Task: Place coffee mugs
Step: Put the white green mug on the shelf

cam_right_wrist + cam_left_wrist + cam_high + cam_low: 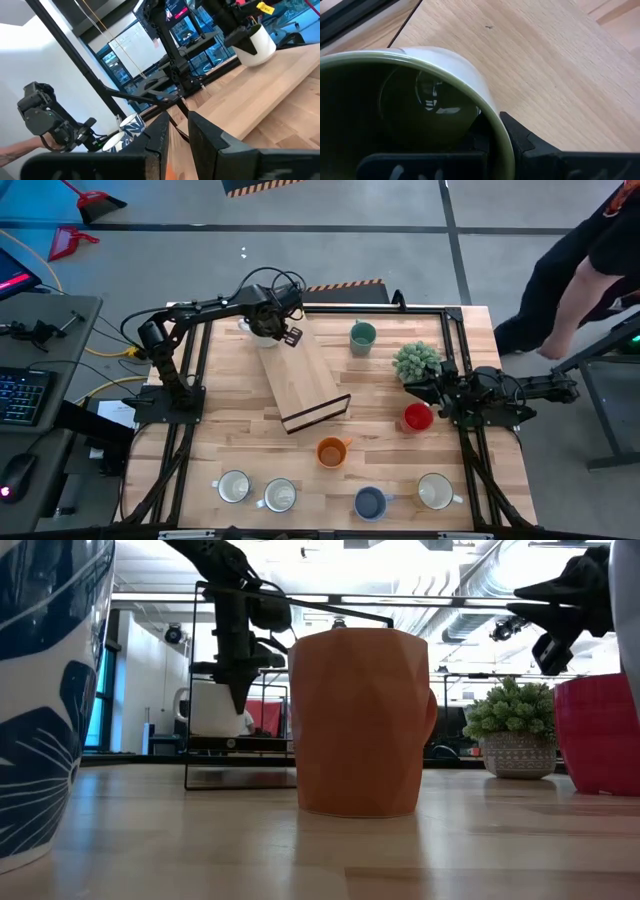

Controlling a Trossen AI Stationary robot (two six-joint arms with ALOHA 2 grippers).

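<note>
Left claw pinching the rim of a white ceramic mug with an olive-green inside

The left claw (270, 328) grips the mug (420, 107) by one wall, above the wooden board (300, 385) at the table's far side; it may tilt or slip. The right claw (179, 131), slightly parted and empty, waits beside the red mug (418, 417).

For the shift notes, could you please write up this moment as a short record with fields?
left gripper: at the table's far left, shut on the rim of a cream mug with an olive-green inside
right gripper: raised between the potted plant and the red mug, holding nothing, fingers slightly apart
wooden board: lying mid-table
teal mug: far side, right of the board
orange mug: near the board's front corner
front row: three white mugs and a blue mug
</note>
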